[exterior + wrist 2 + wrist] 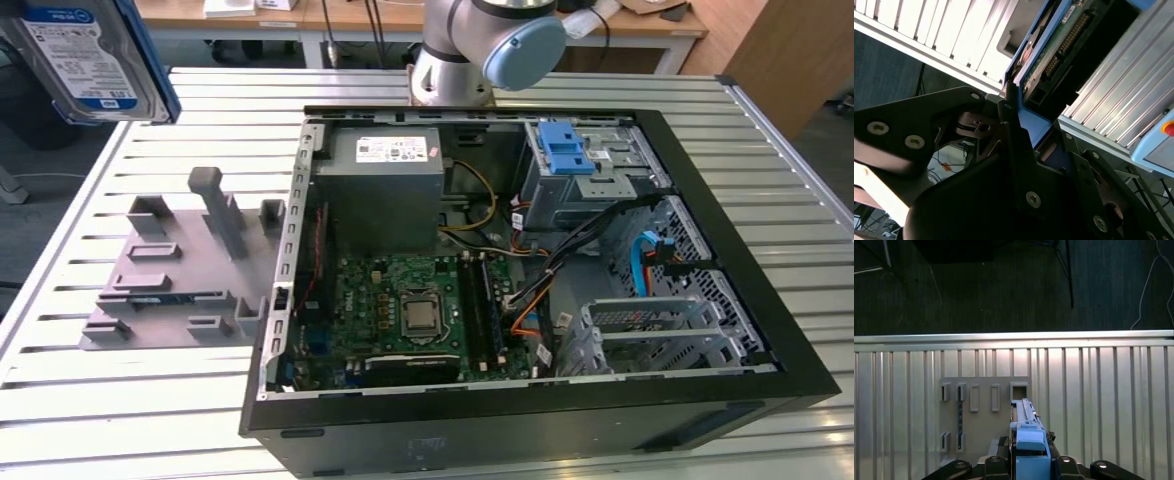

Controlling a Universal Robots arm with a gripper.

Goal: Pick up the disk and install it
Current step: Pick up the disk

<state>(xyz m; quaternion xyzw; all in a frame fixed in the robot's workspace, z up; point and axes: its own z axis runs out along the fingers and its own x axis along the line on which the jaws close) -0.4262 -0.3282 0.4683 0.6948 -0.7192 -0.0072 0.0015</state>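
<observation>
Silver with a white-and-blue label, the disk (83,55) hung high at the exterior view's left, held clear above the far corner of the slatted metal worktop (107,400). Below it and a little to the right, a grey plastic fixture (180,270) lay near the worktop's edge, well apart from the disk. Further right sat the open computer case (534,430), holding a grey power supply (387,180), a green motherboard (400,300) and, toward its far right corner, a blue latch (567,150) on the drive cage. The arm's base (467,50) stood at the worktop's far edge behind the case.

The exterior view gave the disk's label face, while the first wrist view gave it nearly edge-on and the second at a slant. The second wrist view showed the disk's green circuit board and connector end, and the gripper (1029,125) clamped on the thin blue bracket, its black fingers (1011,130) pressed tight against the sides. The first wrist view looked past the held disk to the fixture on the worktop beyond.
</observation>
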